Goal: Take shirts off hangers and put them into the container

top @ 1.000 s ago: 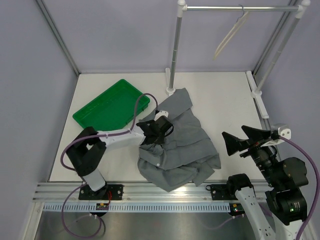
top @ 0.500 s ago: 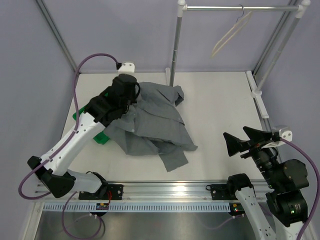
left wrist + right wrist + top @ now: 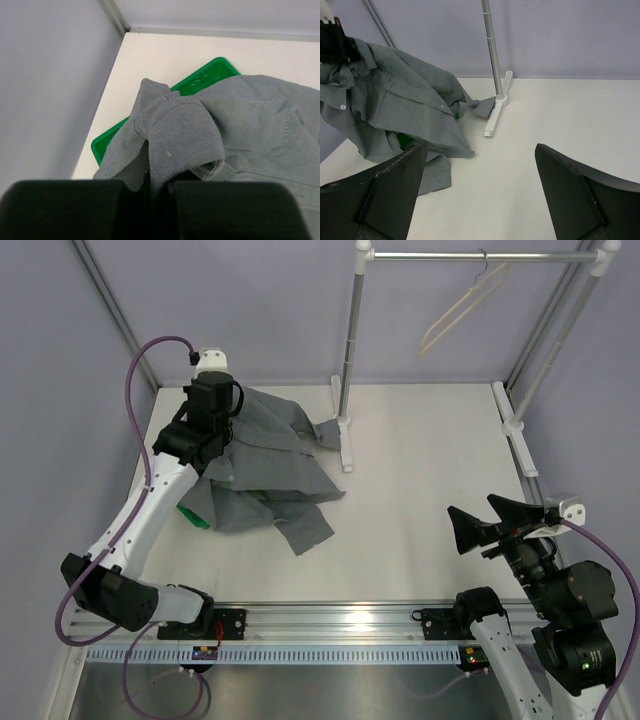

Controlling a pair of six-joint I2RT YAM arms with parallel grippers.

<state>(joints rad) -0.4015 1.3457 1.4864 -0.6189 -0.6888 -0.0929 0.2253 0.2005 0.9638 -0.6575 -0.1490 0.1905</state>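
**A:** How is the left pincer set?

**B:** The left gripper (image 3: 148,200) is pressed together on a bunched fold of the grey shirt (image 3: 240,115). It holds the fold up at the far left of the table (image 3: 430,460).

**A:** And the cloth around it?

**B:** It hangs from the grip and drapes over the green tray (image 3: 202,82). Only a far corner, the near corner and part of the left edge of the tray show beneath it. A loose end trails onto the table to the near right of the tray. Another corner reaches right, just beside the foot of the post (image 3: 345,445).

**A:** The other arm?

**B:** The right gripper (image 3: 470,510) stands spread wide at the near right, holding nothing, well apart from the shirt.

**A:** The hanger?

**B:** The cream hanger (image 3: 460,305) hangs tilted by its hook on the silver rail (image 3: 430,256), at the far right.
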